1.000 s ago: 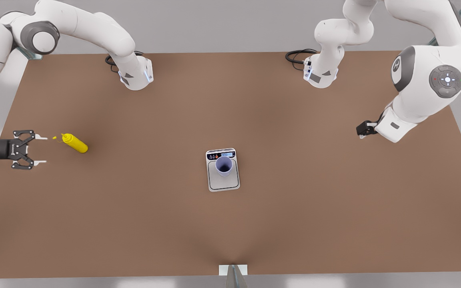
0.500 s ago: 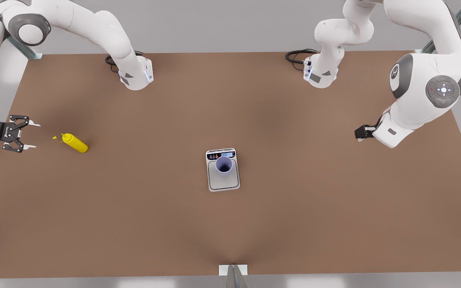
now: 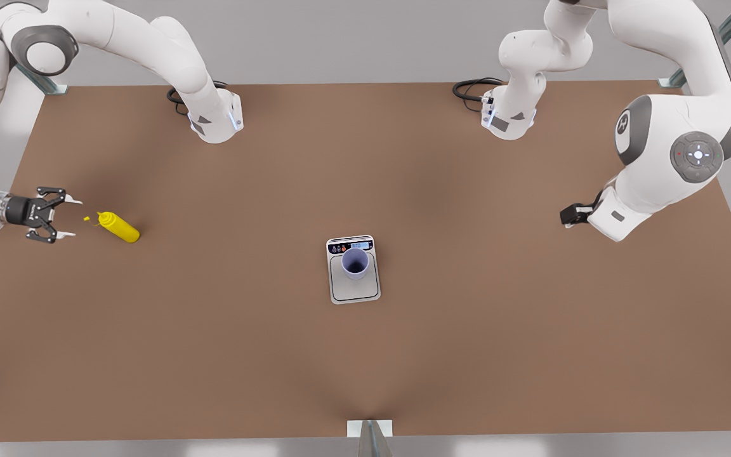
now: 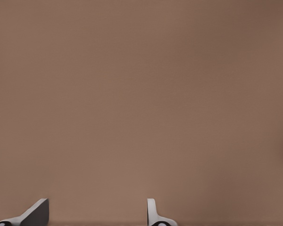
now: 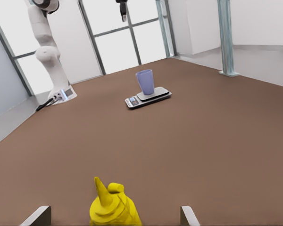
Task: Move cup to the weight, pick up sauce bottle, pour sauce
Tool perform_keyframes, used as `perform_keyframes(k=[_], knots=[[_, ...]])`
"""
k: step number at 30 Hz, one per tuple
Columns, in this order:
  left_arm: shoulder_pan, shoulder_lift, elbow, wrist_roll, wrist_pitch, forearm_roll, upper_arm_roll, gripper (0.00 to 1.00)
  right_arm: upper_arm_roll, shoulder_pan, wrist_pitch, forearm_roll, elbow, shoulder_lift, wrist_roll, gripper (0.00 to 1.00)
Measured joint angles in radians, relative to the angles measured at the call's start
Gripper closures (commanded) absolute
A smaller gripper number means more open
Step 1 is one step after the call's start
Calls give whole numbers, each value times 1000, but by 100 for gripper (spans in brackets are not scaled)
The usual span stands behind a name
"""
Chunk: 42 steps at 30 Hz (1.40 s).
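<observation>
Front view: cup [image 3: 355,263] sits on scale [image 3: 354,270], ready for pouring. Right gripper [image 3: 67,217], jaws spread, lines up on bottle [image 3: 118,227] at frame left. Left gripper [image 3: 567,216] waits at right, jaws apart.

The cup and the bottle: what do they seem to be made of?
The cup looks like matte plastic: an even pale lavender with no glints, though a render leaves this open. The bottle looks like smooth yellow plastic of one uniform colour, nozzle included, probably soft squeeze plastic, standing upright before the open right gripper.
</observation>
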Motion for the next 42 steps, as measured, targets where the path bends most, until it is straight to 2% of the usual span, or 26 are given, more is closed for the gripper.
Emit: perform_keyframes(k=[13,42], knots=[[0,14,0,0,3,0,0,0,0,-5,42,19,3,139,-138,0],[1,21,-1,0,3,2,2,0,4,-9,56,9,-81,134,-144,0]])
